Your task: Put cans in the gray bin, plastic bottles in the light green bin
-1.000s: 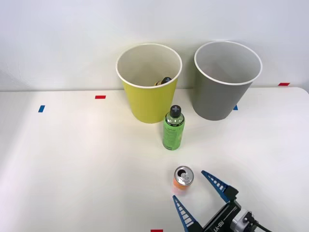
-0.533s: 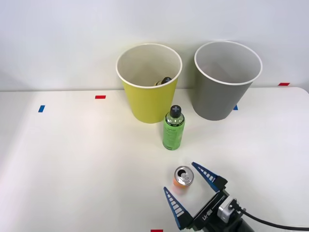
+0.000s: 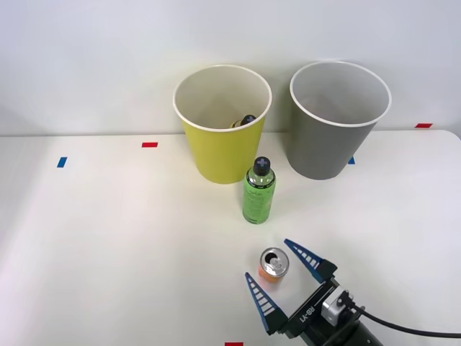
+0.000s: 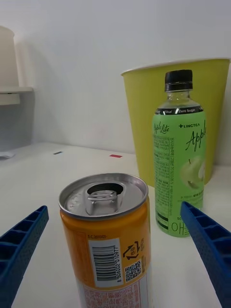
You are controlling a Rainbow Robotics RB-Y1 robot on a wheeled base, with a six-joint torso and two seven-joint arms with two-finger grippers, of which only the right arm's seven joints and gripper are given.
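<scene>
The right hand [image 3: 284,278] is spread wide, its blue fingers [image 4: 210,250] flanking the upright can [image 3: 273,267] without touching. Beyond stands the green bottle [image 3: 258,190] on the white surface [image 3: 108,238], just before the light green bin [image 3: 222,122]; the gray bin [image 3: 337,117] sits beside it.

Right arm: it comes in low from the near right side of the table.
Right gripper [image 3: 282,277]: wide open, held low, close to the table top.
Fingers [image 3: 261,303]: two blue ribbed ones, spread far apart, pointing forward and away from the robot.
</scene>
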